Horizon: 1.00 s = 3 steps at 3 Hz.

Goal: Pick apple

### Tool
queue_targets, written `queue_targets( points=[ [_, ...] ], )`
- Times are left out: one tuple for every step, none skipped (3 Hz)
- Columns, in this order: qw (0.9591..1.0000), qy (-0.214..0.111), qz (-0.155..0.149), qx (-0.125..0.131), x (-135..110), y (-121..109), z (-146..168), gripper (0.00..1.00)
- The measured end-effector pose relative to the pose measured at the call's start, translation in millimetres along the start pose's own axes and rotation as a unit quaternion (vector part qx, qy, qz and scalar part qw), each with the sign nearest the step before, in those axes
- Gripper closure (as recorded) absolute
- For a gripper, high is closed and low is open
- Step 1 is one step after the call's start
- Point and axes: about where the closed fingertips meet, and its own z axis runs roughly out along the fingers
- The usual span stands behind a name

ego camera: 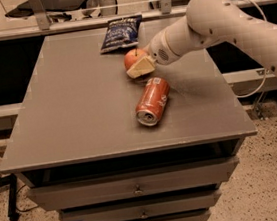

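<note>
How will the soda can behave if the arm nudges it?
The soda can lies on its side on the flat table, so it would probably roll sideways easily. It looks undented, so likely stiff, though its weight is unclear. The gripper sits at the apple, just behind the can.

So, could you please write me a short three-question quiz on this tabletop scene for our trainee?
1. True or false: the can stands upright.
2. Which lies nearest the far edge of the table: A apple, B can, C chip bag?
3. Fill in: the end effector is right at the ____.
Key: 1 false, it lies on its side; 2 C; 3 apple.
</note>
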Motion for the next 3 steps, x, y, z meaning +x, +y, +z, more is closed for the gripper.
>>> queue_targets(
  points=[
    [0.9997,-0.011,-0.005,-0.02,-9.7,10.5,-5.4,0.64],
    [0.9971,-0.038,-0.01,-0.065,-26.1,23.2,-24.5,0.87],
    [0.9889,-0.082,-0.021,-0.122,-50.5,35.9,-66.4,1.0]
  ],
)
